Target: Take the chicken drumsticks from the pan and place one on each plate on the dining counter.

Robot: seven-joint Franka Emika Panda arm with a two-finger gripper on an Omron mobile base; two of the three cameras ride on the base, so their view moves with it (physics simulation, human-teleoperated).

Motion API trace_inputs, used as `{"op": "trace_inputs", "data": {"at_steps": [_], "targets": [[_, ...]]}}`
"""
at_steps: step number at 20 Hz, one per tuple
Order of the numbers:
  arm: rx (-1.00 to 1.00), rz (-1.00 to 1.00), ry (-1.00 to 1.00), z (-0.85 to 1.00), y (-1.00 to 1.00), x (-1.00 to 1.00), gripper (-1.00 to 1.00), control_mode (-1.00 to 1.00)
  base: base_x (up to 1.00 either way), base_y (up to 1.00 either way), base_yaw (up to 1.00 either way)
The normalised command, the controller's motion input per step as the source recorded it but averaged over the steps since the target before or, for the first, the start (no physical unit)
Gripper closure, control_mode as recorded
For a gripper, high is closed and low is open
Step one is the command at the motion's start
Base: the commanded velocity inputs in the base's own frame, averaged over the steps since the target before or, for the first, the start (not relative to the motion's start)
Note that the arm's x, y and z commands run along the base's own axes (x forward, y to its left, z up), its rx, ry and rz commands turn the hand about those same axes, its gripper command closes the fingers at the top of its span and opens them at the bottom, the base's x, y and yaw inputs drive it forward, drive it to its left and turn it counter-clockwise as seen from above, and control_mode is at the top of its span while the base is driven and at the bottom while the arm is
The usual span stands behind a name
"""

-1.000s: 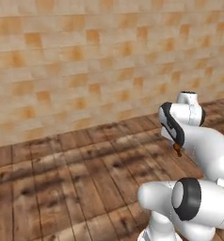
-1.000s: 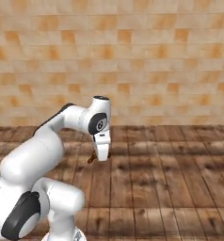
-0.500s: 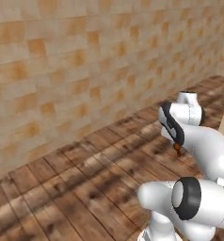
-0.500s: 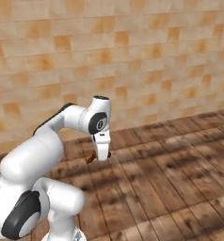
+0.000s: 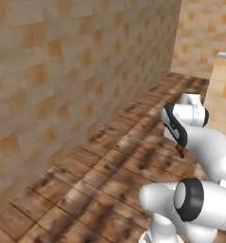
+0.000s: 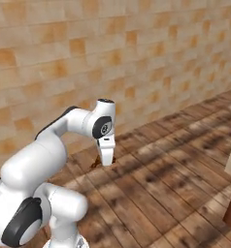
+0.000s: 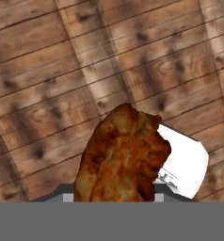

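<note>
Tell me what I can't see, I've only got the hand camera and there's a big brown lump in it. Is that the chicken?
Observer: Yes. The right base view shows the chicken drumstick poking out beside the gripper, which is shut on it, above the wooden floor.
Operator: Is a plate near?
Observer: No plate is in sight. The left base view shows a tan brick wall running along the arm's left.
Operator: Anything else?
Observer: At the right edge of the left base view stands a tan block with a pale top; what it is I cannot tell.
</note>
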Motion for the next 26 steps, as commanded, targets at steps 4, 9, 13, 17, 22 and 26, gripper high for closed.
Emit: {"op": "trace_inputs", "data": {"at_steps": [4, 9, 13, 17, 22, 26], "targets": [[0.00, 0.00, 0.00, 0.00, 0.00, 0.00, 1.00, 1.00, 1.00, 0.42, -0.42], [0.00, 0.00, 0.00, 0.00, 0.00, 0.00, 1.00, 1.00, 1.00, 0.44, -0.38], [0.00, 0.00, 0.00, 0.00, 0.00, 0.00, 1.00, 1.00, 1.00, 0.29, -0.36], [0.00, 0.00, 0.00, 0.00, 0.00, 0.00, 1.00, 1.00, 1.00, 0.09, -0.43], [0.00, 0.00, 0.00, 0.00, 0.00, 0.00, 1.00, 1.00, 1.00, 0.11, -0.46], [0.00, 0.00, 0.00, 0.00, 0.00, 0.00, 1.00, 1.00, 1.00, 0.40, -0.43]]}}
